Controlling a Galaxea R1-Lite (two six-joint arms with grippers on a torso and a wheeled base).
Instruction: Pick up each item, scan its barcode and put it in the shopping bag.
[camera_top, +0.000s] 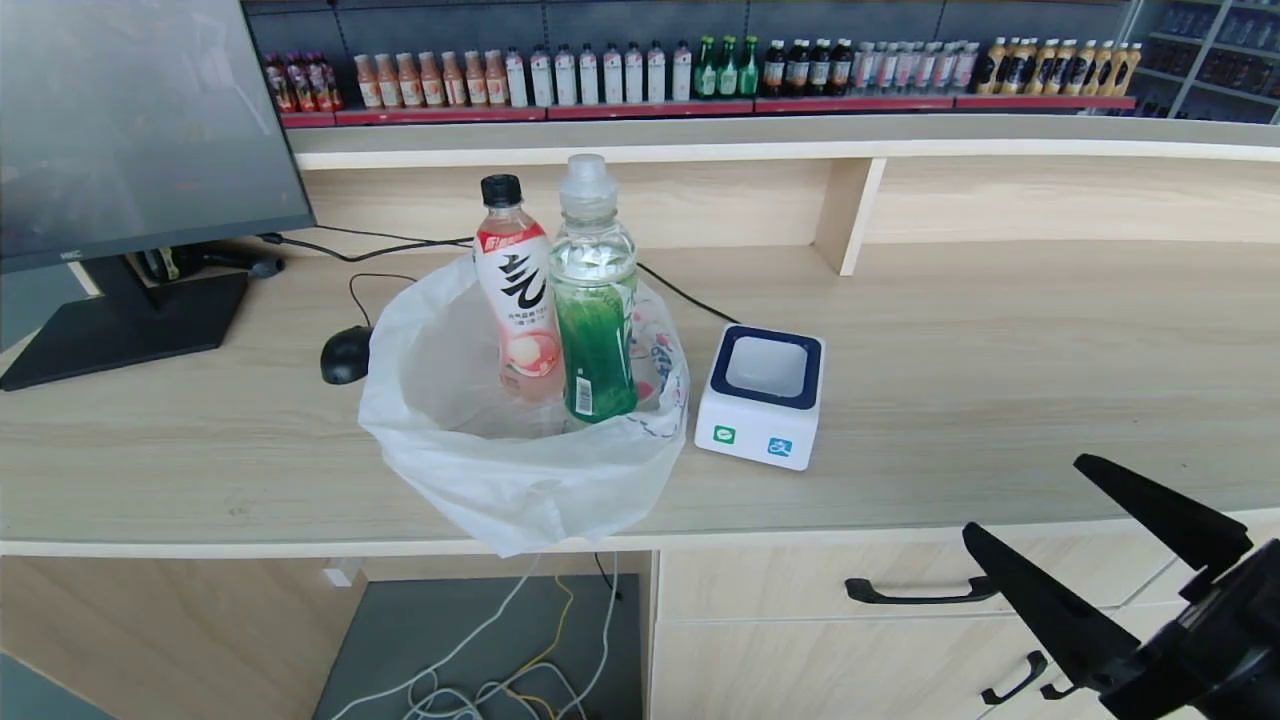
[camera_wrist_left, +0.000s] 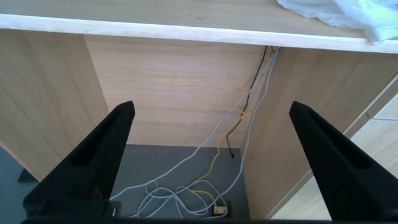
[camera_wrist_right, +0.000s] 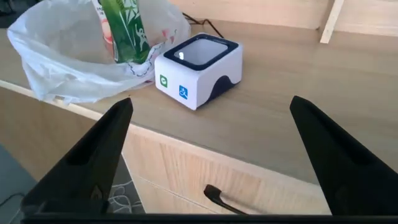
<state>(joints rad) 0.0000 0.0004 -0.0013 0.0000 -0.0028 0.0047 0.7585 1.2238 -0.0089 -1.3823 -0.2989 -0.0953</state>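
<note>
One bench (camera_top: 1000, 350): carries bag and scanner.
Shopping bag (camera_top: 500, 470): thin, floppy, at the near edge.
Green bottle (camera_top: 594, 330), pink bottle (camera_top: 520, 300): upright in the bag, side by side; probably heavy and slick, best gripped mid-body.
Scanner (camera_top: 762, 395): just right of the bag.
Right claw (camera_top: 1025, 495): spread wide, empty, near right.
Left claw (camera_wrist_left: 211, 106): spread wide, empty, under the bench edge.

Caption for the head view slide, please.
Pink bottle and green bottle stand in the shopping bag beside the scanner; right gripper open and empty in front of the counter.
</note>
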